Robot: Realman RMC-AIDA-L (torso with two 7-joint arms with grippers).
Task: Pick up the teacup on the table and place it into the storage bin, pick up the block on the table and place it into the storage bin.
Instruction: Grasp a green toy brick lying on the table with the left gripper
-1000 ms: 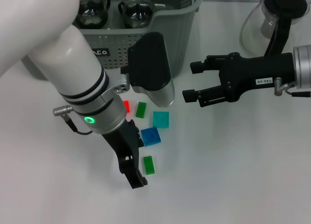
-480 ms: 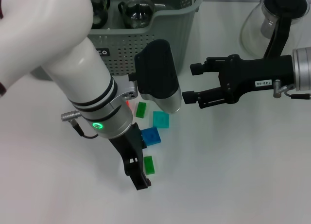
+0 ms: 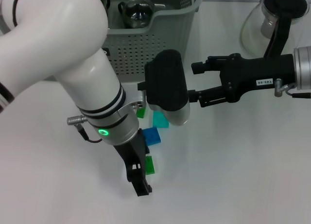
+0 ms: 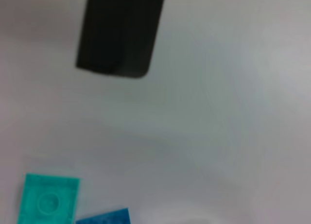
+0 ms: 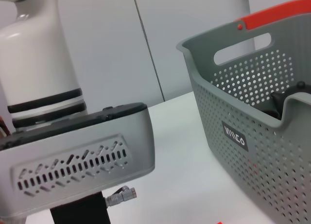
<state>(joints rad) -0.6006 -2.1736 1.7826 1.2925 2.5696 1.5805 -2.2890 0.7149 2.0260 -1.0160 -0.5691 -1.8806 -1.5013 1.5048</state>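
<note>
Left gripper (image 3: 140,178): hanging low over the table, fingers pointing toward 6 o'clock; whether they are parted or holding anything, I cannot tell.

Nearest block: the green block (image 3: 149,164) is lying just beside the fingers at their 2 o'clock, long axis running roughly 12 to 6.

Other blocks: the blue block (image 3: 151,135) and teal block (image 3: 160,119) are sitting farther toward 12.

Right gripper (image 3: 194,81): hovering with jaws spread and empty, well off at 2 o'clock, so the left arm is nearer.

Storage bin (image 3: 160,34): standing at 12 o'clock, already holding a glass teacup (image 3: 136,10).
</note>
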